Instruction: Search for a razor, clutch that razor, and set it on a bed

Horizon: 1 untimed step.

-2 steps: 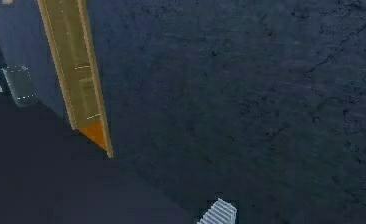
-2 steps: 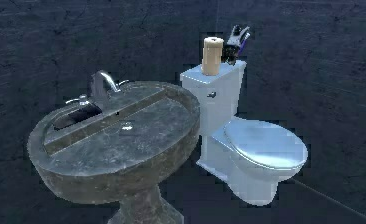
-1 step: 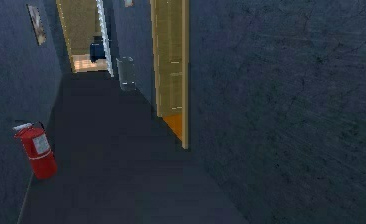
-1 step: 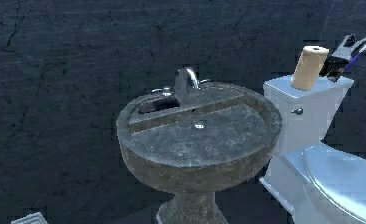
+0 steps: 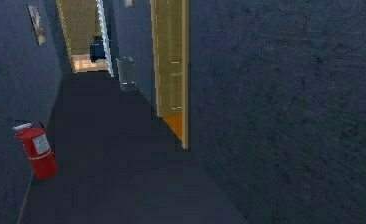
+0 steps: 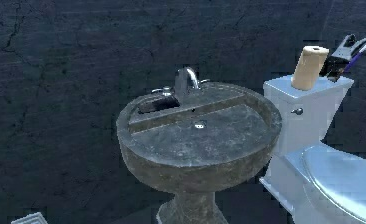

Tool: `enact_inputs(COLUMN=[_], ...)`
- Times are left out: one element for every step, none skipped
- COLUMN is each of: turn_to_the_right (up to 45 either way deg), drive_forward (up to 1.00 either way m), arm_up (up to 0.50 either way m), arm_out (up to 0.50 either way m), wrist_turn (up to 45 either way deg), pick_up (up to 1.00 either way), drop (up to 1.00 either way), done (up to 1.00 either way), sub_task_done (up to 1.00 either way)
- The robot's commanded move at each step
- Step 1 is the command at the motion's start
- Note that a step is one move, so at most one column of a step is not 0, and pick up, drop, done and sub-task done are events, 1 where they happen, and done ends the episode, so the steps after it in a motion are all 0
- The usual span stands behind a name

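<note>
round grey stone pedestal sink (image 6: 201,135) with metal tap (image 6: 186,80); white toilet (image 6: 309,112) cut by edge; on tank, tan paper roll (image 6: 311,67) beside small dark blue-tinged item (image 6: 346,55), maybe razor, unclear. jaws: cannot tell.

- The dark corridor floor (image 5: 121,175) carries a red fire extinguisher (image 5: 35,150), standing by the wall at the forward view's left.
- In the arm side view, a stone pedestal sink (image 6: 199,140) stands with a white toilet (image 6: 321,175) just beside it, at the right.
- The toilet's tank lid (image 6: 279,90) carries an upright paper roll (image 6: 311,67), and just beside that a small dark thing with blue parts (image 6: 343,55), too small to name.
</note>
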Motion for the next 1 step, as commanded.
enact_inputs(turn_to_the_right=[0.0], drive_forward=[0.0], arm_up=[0.38], arm_out=[0.0], wrist_turn=[0.0], pick_up=[0.0], drop=[0.0], done=[0.0], sub_task_done=[0.0])
